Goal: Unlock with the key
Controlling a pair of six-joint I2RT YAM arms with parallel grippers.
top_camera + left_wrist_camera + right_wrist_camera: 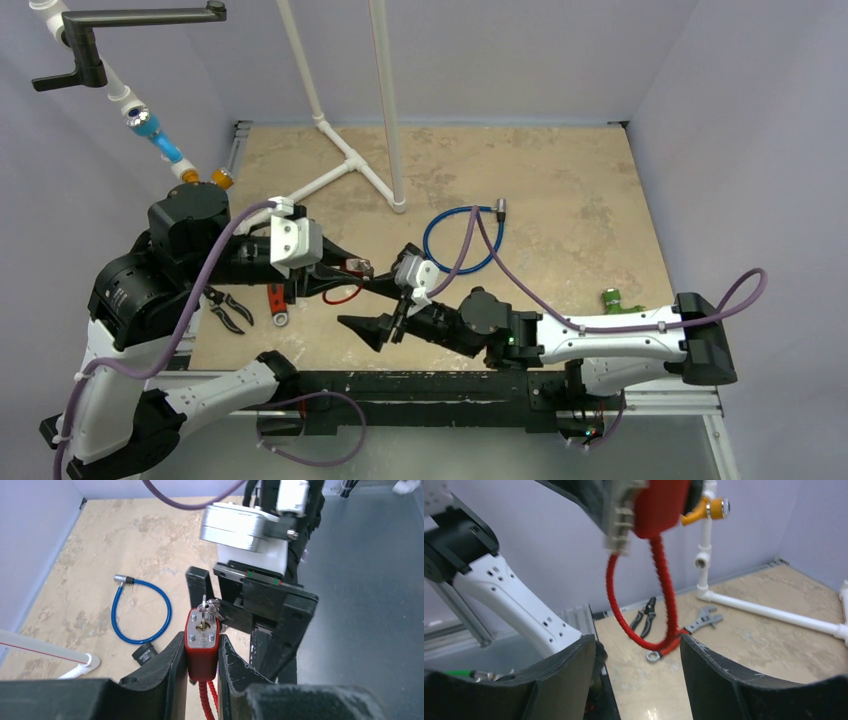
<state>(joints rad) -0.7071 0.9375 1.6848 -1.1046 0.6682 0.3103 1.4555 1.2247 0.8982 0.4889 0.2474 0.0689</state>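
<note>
Two arms, so two grippers: the left gripper and the right gripper. One red padlock, with one key at its face; whether its ring carries more cannot be told. One blue cable lock lies between two and three o'clock from the padlock. One pair of pliers and one wrench lie at eight o'clock. One green object sits at three o'clock, and one white pipe frame at twelve.
</note>
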